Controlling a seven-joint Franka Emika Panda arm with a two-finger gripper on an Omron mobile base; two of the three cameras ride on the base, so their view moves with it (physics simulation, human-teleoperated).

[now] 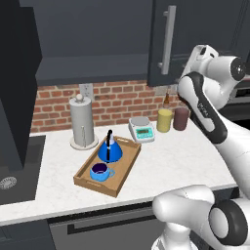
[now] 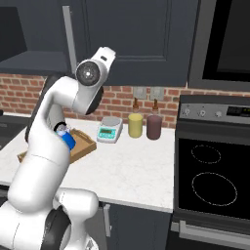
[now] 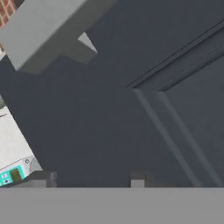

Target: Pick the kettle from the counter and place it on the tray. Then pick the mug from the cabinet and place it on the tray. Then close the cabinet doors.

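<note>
The blue cone-shaped kettle and the round blue mug both sit in the wooden tray on the white counter. The cabinet stands open in its middle, with its left door swung out toward me. My gripper is open with nothing between its fingertips. It is close against the face of the right door, to the right of that door's silver bar handle. In the left base view the hand is just to the right of the handle.
A paper towel holder stands behind the tray. A small scale, a yellow canister and a dark red canister line the brick wall. A sink lies at the left, and a stove at the right.
</note>
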